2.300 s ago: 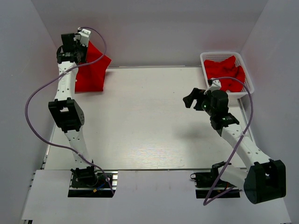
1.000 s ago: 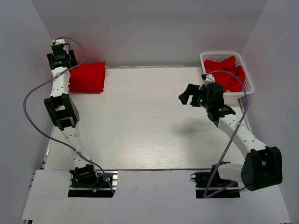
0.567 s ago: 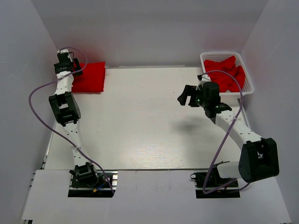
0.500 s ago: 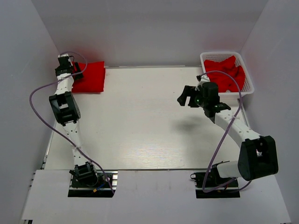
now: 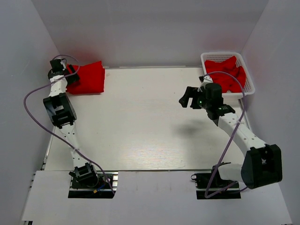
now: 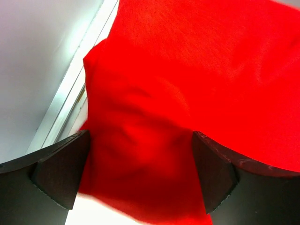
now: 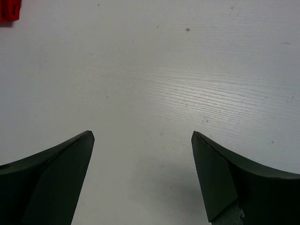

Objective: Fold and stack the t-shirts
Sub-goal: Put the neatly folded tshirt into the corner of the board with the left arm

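T-shirt [image 6: 187, 56] under parted left pincer [image 6: 140, 136], plain in top and left wrist views; right pincer [image 7: 141, 133] parted over table [image 7: 164, 56].

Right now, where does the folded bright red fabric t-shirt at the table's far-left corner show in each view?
Top external: the folded bright red fabric t-shirt lies at the far-left corner.
Left wrist: it fills most of the frame, between the spread fingers of the left pincer.
Right wrist: only a small red patch at the top-left corner, probably its edge.
Shared landmark: the white table.
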Robot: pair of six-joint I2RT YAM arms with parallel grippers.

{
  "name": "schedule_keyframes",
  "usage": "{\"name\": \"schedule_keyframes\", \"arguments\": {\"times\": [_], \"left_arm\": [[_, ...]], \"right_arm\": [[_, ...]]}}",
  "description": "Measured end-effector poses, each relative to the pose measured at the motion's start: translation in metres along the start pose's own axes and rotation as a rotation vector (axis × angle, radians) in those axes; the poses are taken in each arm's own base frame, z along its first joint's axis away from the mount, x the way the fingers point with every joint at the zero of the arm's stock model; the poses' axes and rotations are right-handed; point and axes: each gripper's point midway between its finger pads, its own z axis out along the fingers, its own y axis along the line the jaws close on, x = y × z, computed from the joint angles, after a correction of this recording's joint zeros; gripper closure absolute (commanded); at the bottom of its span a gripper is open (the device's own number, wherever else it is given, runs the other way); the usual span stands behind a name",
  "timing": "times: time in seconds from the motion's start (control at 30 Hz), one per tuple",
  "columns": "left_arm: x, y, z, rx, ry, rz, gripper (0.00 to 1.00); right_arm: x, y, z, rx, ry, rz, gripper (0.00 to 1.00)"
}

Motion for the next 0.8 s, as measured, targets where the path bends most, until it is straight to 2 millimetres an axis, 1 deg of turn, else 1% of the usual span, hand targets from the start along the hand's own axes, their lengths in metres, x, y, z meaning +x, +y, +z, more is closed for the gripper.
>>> {"name": "schedule_keyframes", "arguments": {"times": [0.1, 0.17, 0.23, 0.3, 0.33, 0.4, 0.43, 0.5, 0.53, 0.57, 0.6, 0.67, 0.73, 0.77, 0.8], "left_arm": [[-0.019, -0.009, -0.03, 0.02, -0.018, -0.005, 0.0], [-0.039, -0.021, -0.062, 0.043, -0.05, 0.006, 0.0], [-0.063, -0.04, -0.105, 0.082, -0.107, 0.021, 0.0], [-0.084, -0.066, -0.153, 0.132, -0.175, 0.031, 0.0], [-0.093, -0.083, -0.183, 0.171, -0.214, 0.034, 0.0], [-0.101, -0.117, -0.235, 0.255, -0.276, 0.036, 0.0], [-0.101, -0.137, -0.262, 0.309, -0.309, 0.037, 0.0], [-0.081, -0.168, -0.306, 0.4, -0.319, 0.036, 0.0], [-0.066, -0.187, -0.324, 0.465, -0.334, 0.038, 0.0], [-0.044, -0.202, -0.34, 0.517, -0.321, 0.046, 0.0], [-0.013, -0.216, -0.352, 0.571, -0.298, 0.058, 0.0], [0.059, -0.233, -0.365, 0.646, -0.203, 0.095, 0.0], [0.127, -0.242, -0.366, 0.686, -0.102, 0.142, 0.0], [0.164, -0.24, -0.362, 0.685, -0.031, 0.169, 0.0], [0.193, -0.238, -0.357, 0.677, 0.025, 0.191, 0.0]], "right_arm": [[-0.013, 0.006, -0.015, -0.01, -0.046, -0.013, 0.1], [-0.017, 0.007, -0.023, -0.002, -0.064, -0.024, 0.1], [-0.017, 0.004, -0.026, 0.014, -0.06, -0.031, 0.1], [-0.011, 0.002, -0.025, 0.023, -0.04, -0.028, 0.1], [-0.007, 0.001, -0.025, 0.025, -0.03, -0.025, 0.1], [0.006, -0.002, -0.026, 0.025, -0.004, -0.015, 0.1], [0.012, -0.003, -0.027, 0.025, 0.004, -0.009, 0.1], [0.027, -0.004, -0.034, 0.023, 0.019, 0.009, 0.1], [0.033, -0.005, -0.038, 0.022, 0.019, 0.015, 0.1], [0.039, -0.005, -0.043, 0.021, 0.015, 0.021, 0.1], [0.045, -0.006, -0.048, 0.02, 0.011, 0.027, 0.1], [0.055, -0.007, -0.057, 0.021, 0.002, 0.033, 0.1], [0.064, -0.009, -0.064, 0.025, -0.002, 0.038, 0.1], [0.069, -0.011, -0.067, 0.026, -0.006, 0.042, 0.1], [0.074, -0.011, -0.07, 0.026, -0.009, 0.045, 0.1]]}}
